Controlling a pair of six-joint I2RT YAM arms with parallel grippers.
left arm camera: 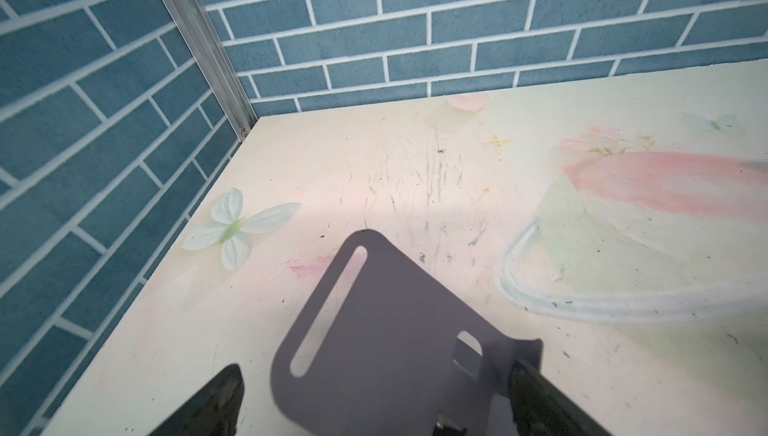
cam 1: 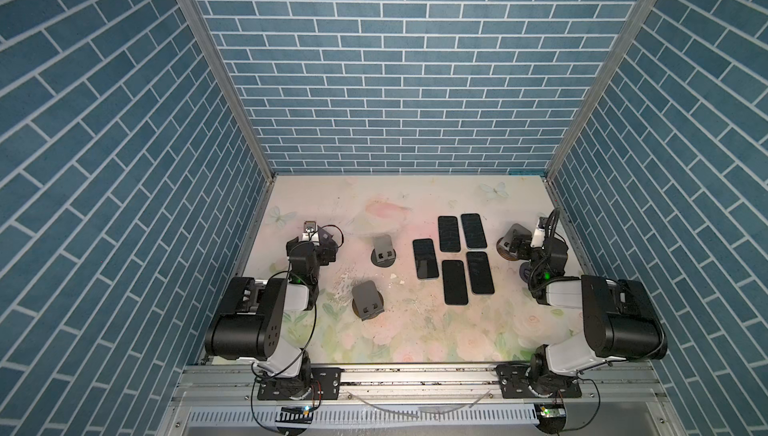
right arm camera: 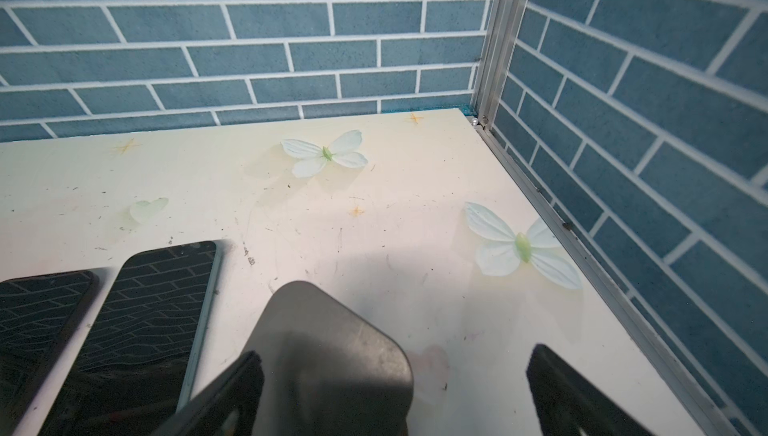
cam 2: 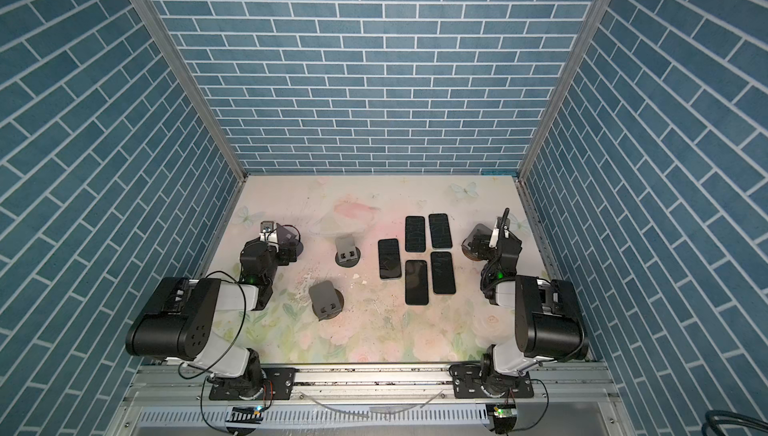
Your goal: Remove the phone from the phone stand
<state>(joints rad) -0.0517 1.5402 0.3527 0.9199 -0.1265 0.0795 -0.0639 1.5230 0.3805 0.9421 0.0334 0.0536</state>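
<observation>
Phones flat on table, stands nearby

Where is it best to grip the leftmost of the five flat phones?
Probably the leftmost phone by its two long edges, from straight above: it lies flat on the table, leaving only its thin sides to pinch.

Five dark phones lie flat, clustered right of centre on the flowery desk; two grey stands sit apart, left of them.
</observation>
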